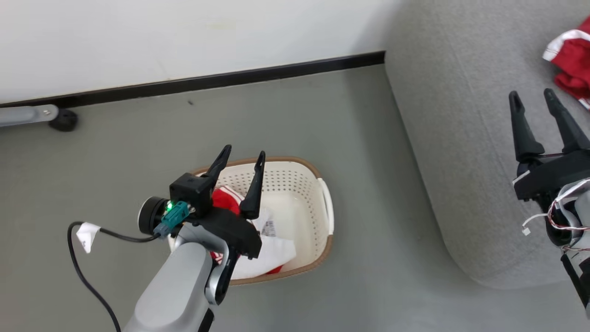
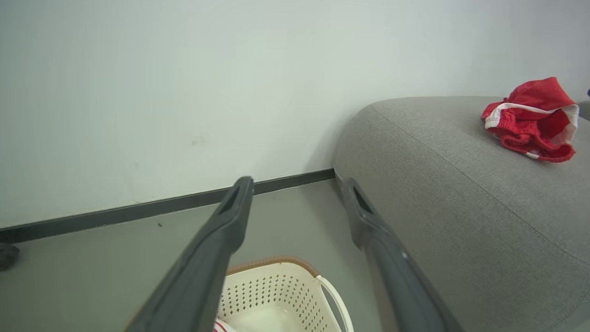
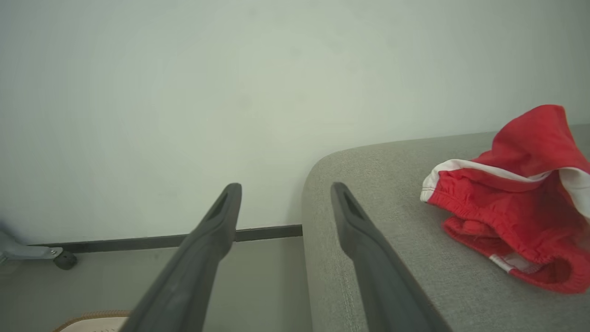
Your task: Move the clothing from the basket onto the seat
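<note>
Grey floor (image 1: pixel 322 115): basket (image 1: pixel 299 184) lower centre, clothing (image 1: pixel 276 251) inside; one garment (image 1: pixel 571 60) on seat (image 1: pixel 451 138), upper right. Left gripper (image 1: pixel 244 154) spread, empty, above basket; right gripper (image 1: pixel 532 94) spread, empty, over seat. Advised: descend left, pinch a thick fold clear of the basket's side.

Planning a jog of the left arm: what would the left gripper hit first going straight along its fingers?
The left gripper would probably meet the wall just above the black baseboard, beside the seat's corner, passing over the basket; depth is unclear.
</note>
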You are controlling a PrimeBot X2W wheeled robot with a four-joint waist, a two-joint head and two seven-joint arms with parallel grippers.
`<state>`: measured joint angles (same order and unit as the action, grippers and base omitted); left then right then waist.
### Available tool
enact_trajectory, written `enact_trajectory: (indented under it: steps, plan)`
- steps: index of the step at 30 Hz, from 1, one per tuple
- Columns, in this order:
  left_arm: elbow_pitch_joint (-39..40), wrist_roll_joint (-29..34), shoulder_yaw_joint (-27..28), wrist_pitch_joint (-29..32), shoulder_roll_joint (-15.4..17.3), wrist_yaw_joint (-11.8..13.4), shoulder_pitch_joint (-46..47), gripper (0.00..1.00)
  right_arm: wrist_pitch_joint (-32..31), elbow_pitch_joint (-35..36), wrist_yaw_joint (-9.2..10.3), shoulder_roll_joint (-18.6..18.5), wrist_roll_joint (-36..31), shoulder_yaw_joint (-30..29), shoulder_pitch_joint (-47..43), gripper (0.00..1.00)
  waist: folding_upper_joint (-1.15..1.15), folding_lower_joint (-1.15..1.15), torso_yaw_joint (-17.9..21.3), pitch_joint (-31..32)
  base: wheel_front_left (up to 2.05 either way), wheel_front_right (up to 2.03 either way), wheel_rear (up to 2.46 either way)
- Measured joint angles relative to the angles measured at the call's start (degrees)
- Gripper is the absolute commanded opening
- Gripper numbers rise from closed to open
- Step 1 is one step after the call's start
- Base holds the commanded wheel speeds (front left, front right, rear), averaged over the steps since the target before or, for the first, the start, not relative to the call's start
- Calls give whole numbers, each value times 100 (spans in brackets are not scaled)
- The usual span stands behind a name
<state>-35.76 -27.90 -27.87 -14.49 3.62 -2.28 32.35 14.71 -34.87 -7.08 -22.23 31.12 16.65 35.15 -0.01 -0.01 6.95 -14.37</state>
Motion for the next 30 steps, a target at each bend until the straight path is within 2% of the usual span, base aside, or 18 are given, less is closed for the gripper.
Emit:
enact_trajectory:
  steps: [12,20,30]
  plan:
    - [104,91,589,0,241,321,-508,100,0,305,-1,256,-151,104,-327,100,0,0,-670,478,0,0,0]
    - [238,253,884,0,303,538,-880,100,0,369,0,434,-212,75,-864,100,0,1,-797,790,0,0,0]
    - [456,333,1120,0,344,590,-1546,100,-1,492,93,654,-242,-56,-1448,100,0,0,-900,1144,0,0,0]
